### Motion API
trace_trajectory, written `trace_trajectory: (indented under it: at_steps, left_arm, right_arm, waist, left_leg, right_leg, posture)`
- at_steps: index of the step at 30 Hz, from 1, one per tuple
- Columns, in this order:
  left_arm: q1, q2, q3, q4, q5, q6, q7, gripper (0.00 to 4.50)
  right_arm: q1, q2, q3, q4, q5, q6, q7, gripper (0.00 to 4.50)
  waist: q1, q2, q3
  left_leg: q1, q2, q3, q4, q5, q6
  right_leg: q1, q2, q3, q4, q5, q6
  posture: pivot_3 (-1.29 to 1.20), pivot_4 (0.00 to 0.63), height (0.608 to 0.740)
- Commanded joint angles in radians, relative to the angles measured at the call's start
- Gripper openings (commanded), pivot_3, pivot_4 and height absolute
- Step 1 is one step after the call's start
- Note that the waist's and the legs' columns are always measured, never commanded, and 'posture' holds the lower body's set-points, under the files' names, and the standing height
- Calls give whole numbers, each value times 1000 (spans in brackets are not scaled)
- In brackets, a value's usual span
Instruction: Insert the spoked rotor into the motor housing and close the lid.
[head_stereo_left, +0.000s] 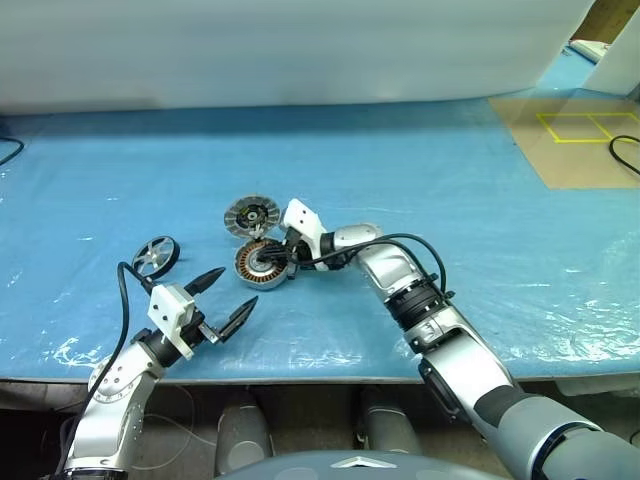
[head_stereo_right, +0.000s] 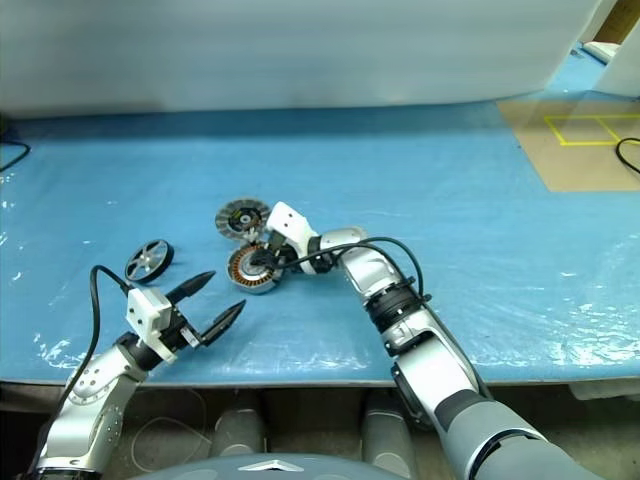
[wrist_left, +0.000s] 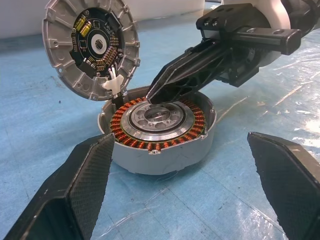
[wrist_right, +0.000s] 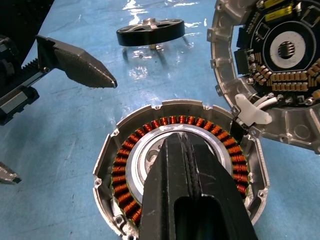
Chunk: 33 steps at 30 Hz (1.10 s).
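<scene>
Left eye view: we see motor housing (wrist_left: 159, 131) open, lid (wrist_left: 91, 47) hinged up behind it; spoked rotor (head_stereo_left: 155, 257) well left of housing, uninserted. Right gripper (wrist_right: 181, 142) pinched empty over housing centre; left gripper (head_stereo_left: 227, 299) spread, empty. Insertion, closing remain.

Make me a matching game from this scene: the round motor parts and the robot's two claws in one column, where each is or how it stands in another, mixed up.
1. spoked rotor
2. motor housing
3. lid
4. left gripper
5. right gripper

a. fingers shut, tips over the silvery centre
b. propped open, circuit side showing
c. lying apart on the blue sheet
d. fingers spread wide
e. copper windings uncovered

Pairs: 1-c, 2-e, 3-b, 4-d, 5-a
</scene>
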Motion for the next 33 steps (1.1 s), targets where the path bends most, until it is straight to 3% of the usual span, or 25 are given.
trace_trajectory:
  at_steps: [1, 19, 33]
  left_arm:
    - [3, 7, 0, -10, -1, -7, -5, 4500]
    - [2, 8, -1, -7, -2, -9, -9, 4500]
    - [6, 4, 0, -7, 0, -8, -6, 4500]
  right_arm:
    - [-18, 19, -21, -27, 9, -24, -27, 17]
    - [-37, 24, -49, -107, 60, 11, -16, 17]
    - [-22, -26, 42, -119, -10, 32, 4, 17]
  waist:
    - [0, 0, 0]
    - [0, 0, 0]
    - [0, 0, 0]
  left_leg:
    - [0, 0, 0, 0, 0, 0]
    - [0, 0, 0, 0, 0, 0]
    - [0, 0, 0, 0, 0, -1]
  right_leg:
    - [0, 0, 0, 0, 0, 0]
    - [0, 0, 0, 0, 0, 0]
    - [0, 0, 0, 0, 0, 0]
  posture:
    - [0, 150, 740]
    - [0, 150, 740]
    - [0, 150, 740]
